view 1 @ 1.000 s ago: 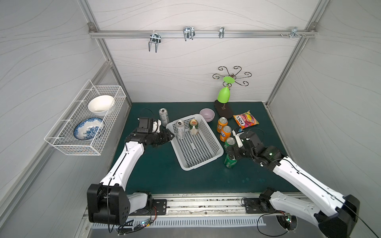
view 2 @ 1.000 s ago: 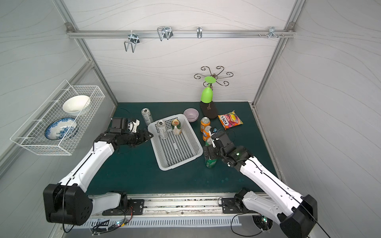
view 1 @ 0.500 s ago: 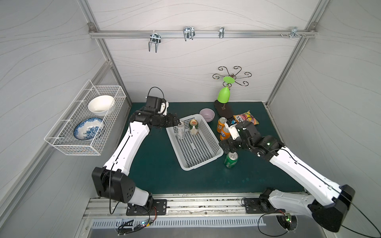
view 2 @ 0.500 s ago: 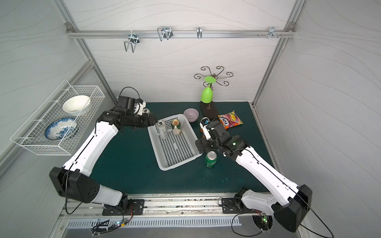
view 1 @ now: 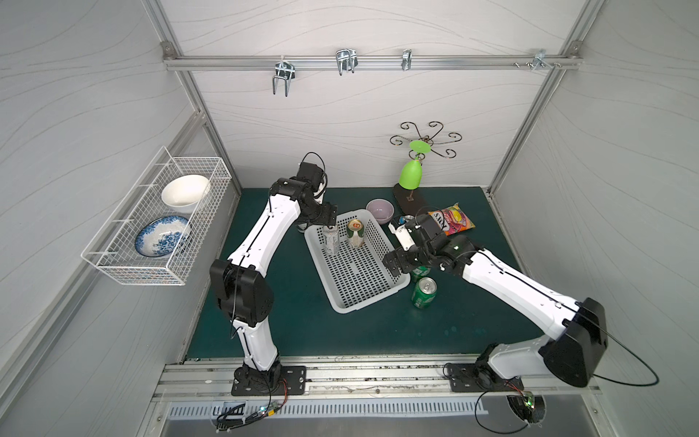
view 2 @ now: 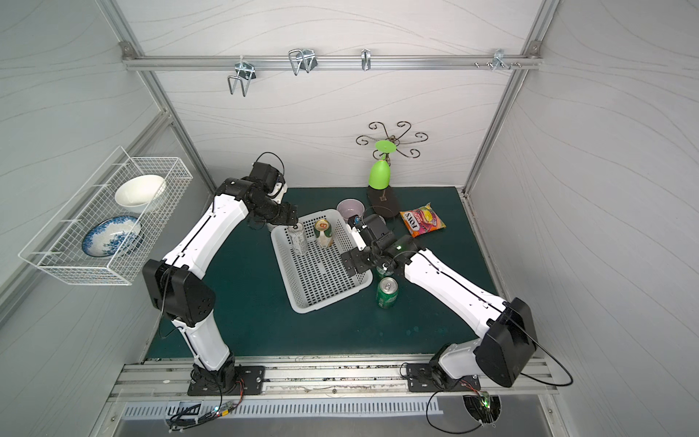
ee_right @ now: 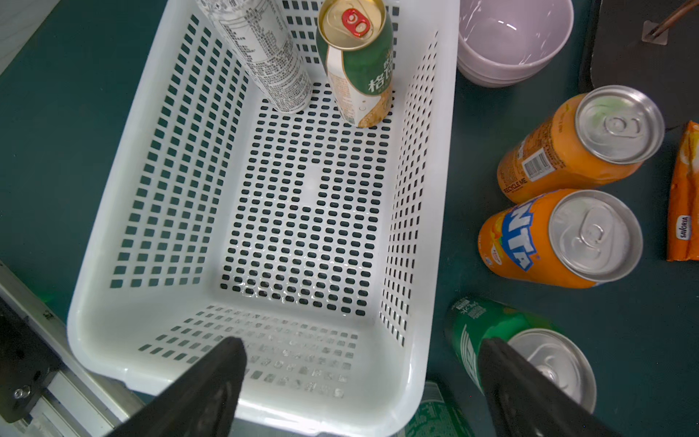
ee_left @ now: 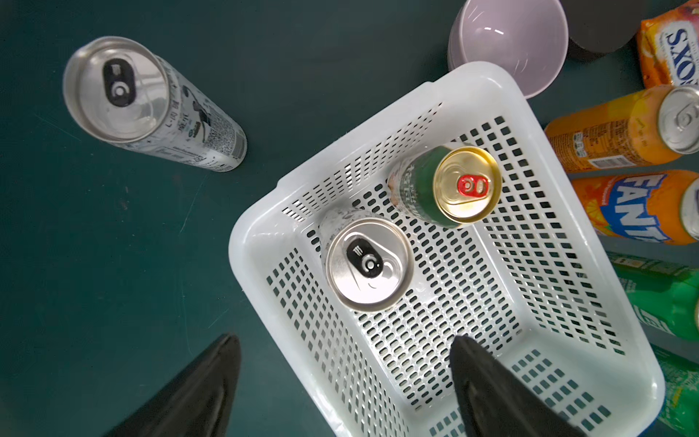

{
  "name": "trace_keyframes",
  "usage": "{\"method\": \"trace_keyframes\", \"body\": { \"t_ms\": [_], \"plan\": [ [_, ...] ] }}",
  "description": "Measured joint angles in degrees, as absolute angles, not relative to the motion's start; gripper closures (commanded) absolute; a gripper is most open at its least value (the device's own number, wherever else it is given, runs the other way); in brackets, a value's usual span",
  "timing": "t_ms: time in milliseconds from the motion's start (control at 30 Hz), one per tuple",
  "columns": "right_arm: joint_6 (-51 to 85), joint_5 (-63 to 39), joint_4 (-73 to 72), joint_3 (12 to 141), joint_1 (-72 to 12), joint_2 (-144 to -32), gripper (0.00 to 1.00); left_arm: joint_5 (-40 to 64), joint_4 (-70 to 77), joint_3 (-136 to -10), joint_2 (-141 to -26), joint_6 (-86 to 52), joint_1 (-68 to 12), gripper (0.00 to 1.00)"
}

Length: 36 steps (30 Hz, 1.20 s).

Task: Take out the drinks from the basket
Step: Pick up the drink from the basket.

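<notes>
Noting near to far. Near green can upright on the table, just right of the near corner of the basket. Second green can just beyond it, partly under the right arm. Right tool hangs over the basket's near right rim, jaws spread wide, holding nothing. Near half of the basket is bare.

Two drinks stand at its far end: slim silver can on the left, cream-and-green can just right of it, not touching. Both upright, long axis vertical, tab ends up. Left tool hovers above the slim silver can, jaws spread, empty, clear of it. Two orange cans upright on the table, right of the basket's far half. Outer silver can upright on the table, left of the far corner.

Handling, judged: tabs look unopened, so likely full and fairly heavy for their size. Walls are thin metal, stiff while full, smooth and slippery, and will dent under a hard squeeze. The slim can is tall on a small base and tips easily. Take hold across the round wall at mid to upper height, jaws square to the axis, and lift straight up clear of the rim
</notes>
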<state>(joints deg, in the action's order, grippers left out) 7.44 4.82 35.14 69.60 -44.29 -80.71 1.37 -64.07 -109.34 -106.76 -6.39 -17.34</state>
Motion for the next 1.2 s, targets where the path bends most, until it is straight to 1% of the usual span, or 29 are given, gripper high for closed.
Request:
{"method": "trace_keyframes", "body": {
  "t_ms": [333,733,1067,1200],
  "plan": [
    [7.2,4.0,33.3,70.4,-44.3,-85.8,0.01,-1.4,-66.7,-114.5,-115.5,-4.9,-18.8,0.09],
    [7.1,3.9,32.8,70.4,-44.3,-88.6,0.01,-4.3,-67.9,-117.3,-120.1,-4.2,-20.5,0.17],
    [7.1,3.9,32.5,70.3,-44.3,-88.6,0.01,-5.7,-68.7,-117.3,-122.6,-4.1,-21.0,0.29],
    [7.1,4.0,32.5,70.3,-44.3,-88.6,0.01,-5.9,-68.7,-117.3,-123.0,-4.1,-21.1,0.36]
  ]
}}
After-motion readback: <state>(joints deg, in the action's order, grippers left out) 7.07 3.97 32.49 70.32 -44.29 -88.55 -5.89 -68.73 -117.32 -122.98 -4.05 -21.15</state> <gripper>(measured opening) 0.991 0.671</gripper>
